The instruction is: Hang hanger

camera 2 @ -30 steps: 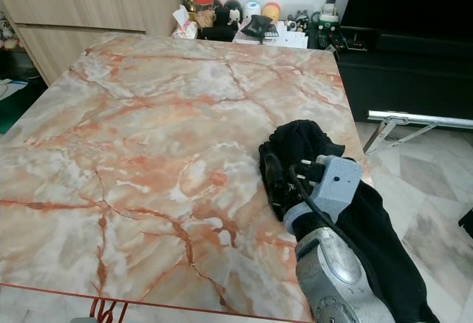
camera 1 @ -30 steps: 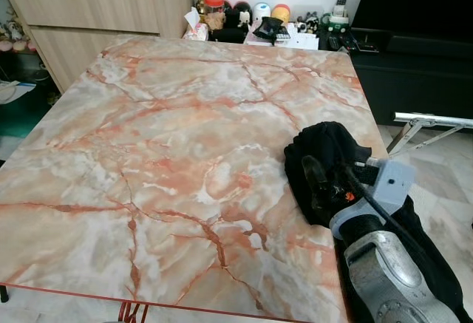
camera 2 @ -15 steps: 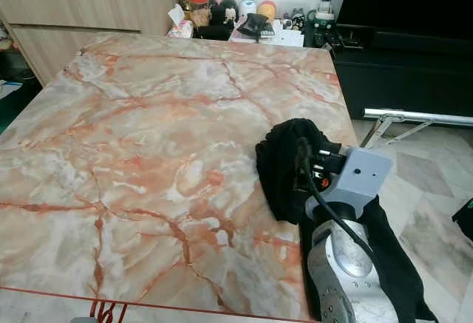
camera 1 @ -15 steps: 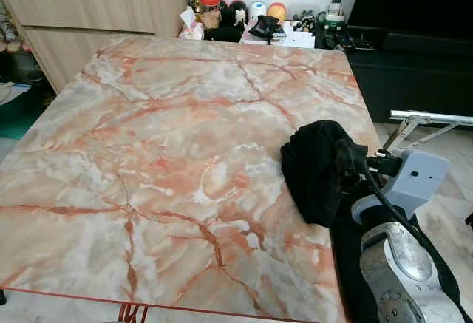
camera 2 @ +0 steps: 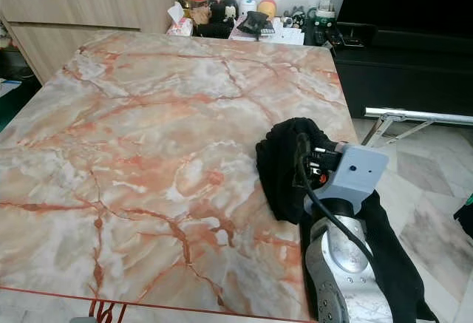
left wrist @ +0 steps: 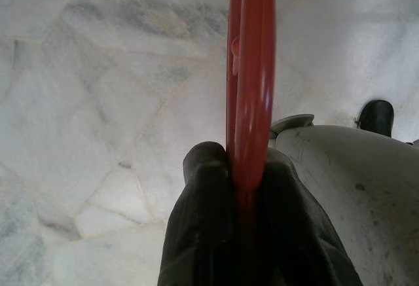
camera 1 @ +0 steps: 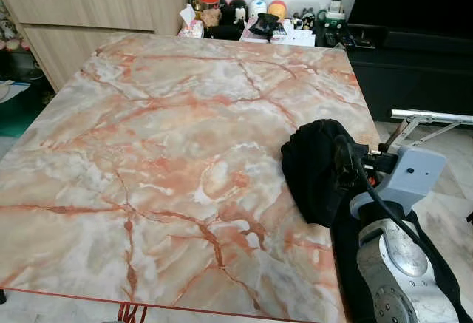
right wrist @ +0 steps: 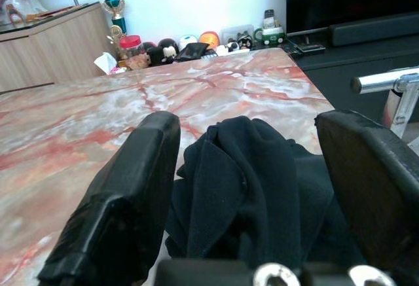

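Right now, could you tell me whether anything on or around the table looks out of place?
Yes. A black garment lies crumpled at the right edge of the marble table, partly hanging over the side rather than hung up. The right hand is open around it, while the left hand holds a red hanger.

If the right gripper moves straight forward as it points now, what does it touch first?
Most likely the black garment: it lies bunched on the marble table directly between the open fingers of the right gripper.

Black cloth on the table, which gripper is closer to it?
Right. The right gripper straddles the black cloth, fingers open; the left gripper is down over the floor, clamping the red hanger.
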Robot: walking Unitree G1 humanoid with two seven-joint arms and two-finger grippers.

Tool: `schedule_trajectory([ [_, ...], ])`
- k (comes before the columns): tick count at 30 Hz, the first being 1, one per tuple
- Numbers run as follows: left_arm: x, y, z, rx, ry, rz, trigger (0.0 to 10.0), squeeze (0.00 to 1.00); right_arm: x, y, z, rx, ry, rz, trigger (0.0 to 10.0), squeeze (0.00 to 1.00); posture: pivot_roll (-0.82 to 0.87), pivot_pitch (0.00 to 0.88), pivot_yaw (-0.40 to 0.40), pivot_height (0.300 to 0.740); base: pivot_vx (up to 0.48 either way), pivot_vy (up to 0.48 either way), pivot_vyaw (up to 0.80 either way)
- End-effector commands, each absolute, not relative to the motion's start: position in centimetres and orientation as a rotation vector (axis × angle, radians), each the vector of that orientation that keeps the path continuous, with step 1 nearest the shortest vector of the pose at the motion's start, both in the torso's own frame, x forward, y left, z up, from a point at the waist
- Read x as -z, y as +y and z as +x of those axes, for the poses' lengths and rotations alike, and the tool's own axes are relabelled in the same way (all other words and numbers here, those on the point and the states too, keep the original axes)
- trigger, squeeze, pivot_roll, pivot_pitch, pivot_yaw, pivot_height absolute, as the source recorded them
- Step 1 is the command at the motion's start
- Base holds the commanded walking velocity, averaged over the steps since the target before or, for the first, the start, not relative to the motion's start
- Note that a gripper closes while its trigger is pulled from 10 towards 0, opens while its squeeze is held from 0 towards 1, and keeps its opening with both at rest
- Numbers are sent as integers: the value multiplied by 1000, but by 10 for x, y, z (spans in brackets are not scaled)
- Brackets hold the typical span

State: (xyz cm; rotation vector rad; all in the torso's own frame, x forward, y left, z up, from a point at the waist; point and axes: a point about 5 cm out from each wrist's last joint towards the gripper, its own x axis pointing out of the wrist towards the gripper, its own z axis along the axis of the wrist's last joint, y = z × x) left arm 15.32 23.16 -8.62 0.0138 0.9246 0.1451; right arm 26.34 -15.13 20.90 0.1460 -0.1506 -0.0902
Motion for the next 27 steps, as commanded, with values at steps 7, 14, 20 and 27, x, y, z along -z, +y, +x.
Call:
schedule_trajectory([
  [7, 93, 229, 139, -132, 980, 0, 10000, 0, -207, -152, 265, 95, -152, 144, 10000, 0, 16, 184, -48, 740, -256, 0, 0],
  [14, 92, 234, 138, -143, 981, -4, 10000, 0, -206, -151, 265, 91, -154, 143, 10000, 0, 15, 182, -49, 740, -257, 0, 0],
  [20, 92, 237, 136, -142, 987, 0, 10000, 0, -206, -152, 266, 97, -156, 143, 10000, 0, 14, 176, -48, 740, -256, 0, 0],
  [27, 92, 240, 134, -142, 993, 4, 10000, 0, -207, -155, 268, 106, -165, 134, 10000, 0, 7, 162, -44, 740, -256, 0, 0],
])
